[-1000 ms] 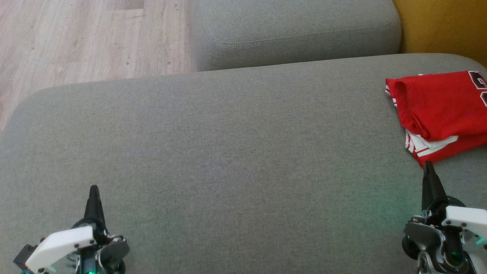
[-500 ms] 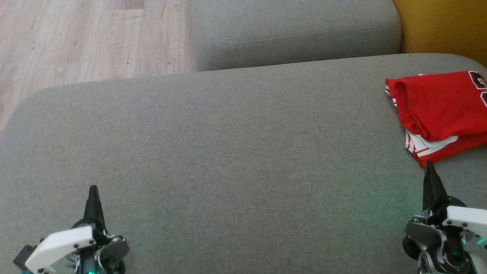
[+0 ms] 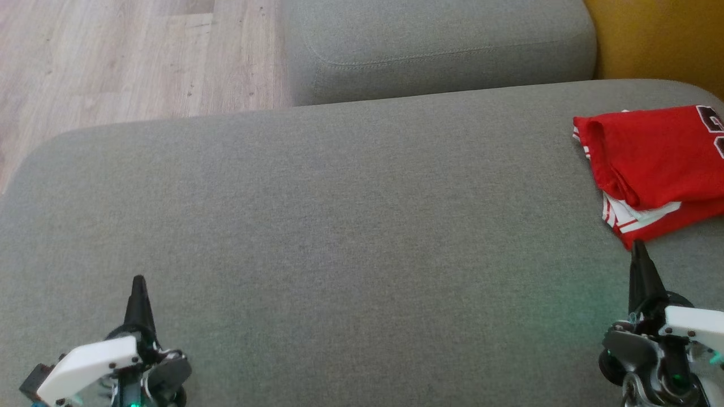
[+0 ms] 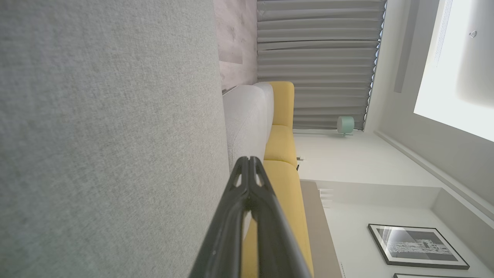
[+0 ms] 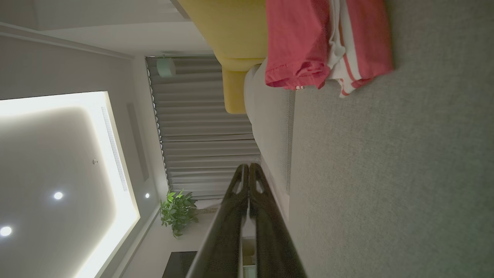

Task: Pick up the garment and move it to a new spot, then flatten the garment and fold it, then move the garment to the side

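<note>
- Clenched and empty, the left gripper [image 3: 138, 281] sits low at the near left of the grey sofa seat [image 3: 339, 226]. Its 2 dark fingers are pressed together into 1 point.
- In the left wrist view the left gripper [image 4: 249, 160] shows both tips meeting with nothing between them, beside the grey fabric.
- The right gripper [image 3: 638, 246] is at the near right of the seat, also clamped shut on nothing. In the right wrist view its tips [image 5: 248, 166] touch each other.
- The garment [image 3: 650, 152] is red with white stripes and dark lettering at 1 edge. It lies folded in layers on the far right part of the seat, cut off by the right edge of the head view.
- From the right wrist the garment [image 5: 308, 38] lies ahead of the closed tips and apart from them, flat on the grey fabric.
- A 2nd grey cushion [image 3: 441, 45] sits beyond the seat, with pale wooden floor [image 3: 113, 56] to its left and yellow upholstery [image 3: 650, 34] to its right.
</note>
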